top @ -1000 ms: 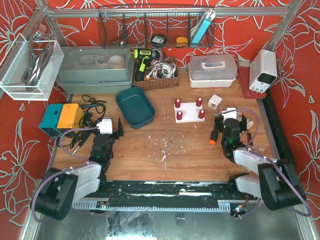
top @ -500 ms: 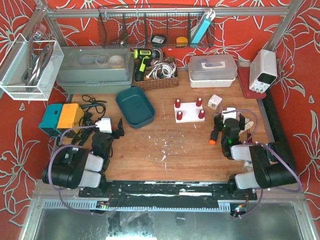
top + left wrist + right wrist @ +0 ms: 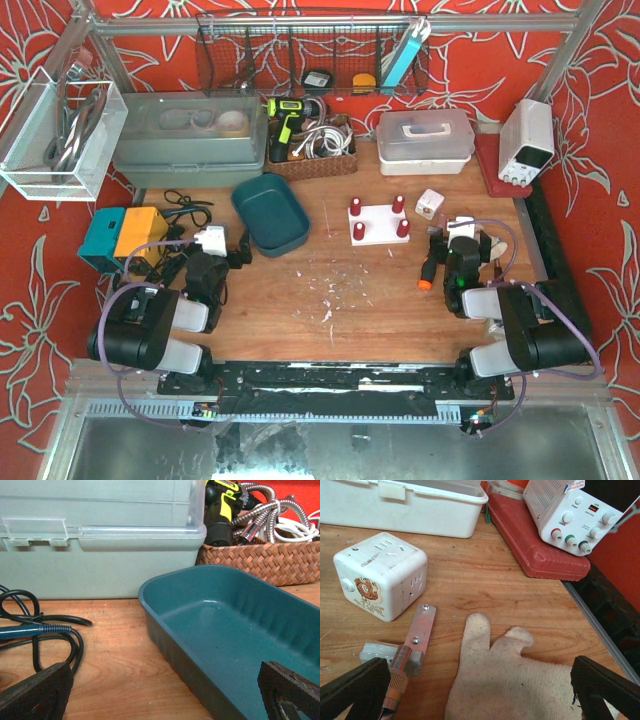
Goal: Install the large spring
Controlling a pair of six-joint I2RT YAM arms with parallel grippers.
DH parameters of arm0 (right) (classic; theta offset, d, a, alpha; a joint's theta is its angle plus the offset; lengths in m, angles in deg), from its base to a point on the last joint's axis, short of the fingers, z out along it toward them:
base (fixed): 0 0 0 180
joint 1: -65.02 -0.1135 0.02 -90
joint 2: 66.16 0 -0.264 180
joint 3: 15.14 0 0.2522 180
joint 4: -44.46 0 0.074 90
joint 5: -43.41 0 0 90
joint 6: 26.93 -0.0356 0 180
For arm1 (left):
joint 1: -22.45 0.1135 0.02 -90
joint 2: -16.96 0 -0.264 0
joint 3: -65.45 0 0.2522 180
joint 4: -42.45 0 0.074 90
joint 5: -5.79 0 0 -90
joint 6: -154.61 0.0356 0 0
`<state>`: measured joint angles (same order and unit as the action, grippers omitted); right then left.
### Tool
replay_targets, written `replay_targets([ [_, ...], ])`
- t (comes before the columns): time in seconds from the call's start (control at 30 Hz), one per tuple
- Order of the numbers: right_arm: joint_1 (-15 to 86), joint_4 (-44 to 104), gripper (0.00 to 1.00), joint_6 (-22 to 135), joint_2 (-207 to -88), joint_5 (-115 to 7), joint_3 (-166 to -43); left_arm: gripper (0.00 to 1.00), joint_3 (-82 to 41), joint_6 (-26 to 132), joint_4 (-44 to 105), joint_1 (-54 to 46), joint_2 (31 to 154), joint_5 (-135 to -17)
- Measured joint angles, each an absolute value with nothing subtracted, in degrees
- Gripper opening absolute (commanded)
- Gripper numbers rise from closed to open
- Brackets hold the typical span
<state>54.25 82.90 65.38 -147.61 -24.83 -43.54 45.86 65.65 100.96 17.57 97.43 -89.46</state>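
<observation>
No spring shows in any view. A white base with red pegs (image 3: 378,222) stands at mid-table, back of centre. My left gripper (image 3: 228,256) is open and empty, low over the wood beside the near left wall of a teal tray (image 3: 270,213); in the left wrist view the gripper (image 3: 162,695) faces the tray (image 3: 240,630), whose visible part is empty. My right gripper (image 3: 460,240) is open and empty at the right. In the right wrist view the gripper (image 3: 480,695) hovers over a white glove (image 3: 520,680).
A white socket cube (image 3: 380,575) and an orange-handled metal tool (image 3: 407,650) lie left of the glove. A power supply (image 3: 575,510) sits on a red case (image 3: 540,555). Black cables (image 3: 40,630), a grey-green bin (image 3: 95,535) and a wicker basket (image 3: 260,560) lie near the tray.
Both arms have folded back, their elbows drawn toward the bases. The left gripper has shifted slightly back and right, nearer the tray. The right gripper has barely moved.
</observation>
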Motion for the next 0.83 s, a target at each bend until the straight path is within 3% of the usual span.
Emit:
replay_targets([
  [0.83, 54.25, 82.71, 0.99, 65.27, -147.61, -25.23, -43.54, 1.00, 45.86, 65.65, 99.84, 17.57, 97.45, -89.18],
])
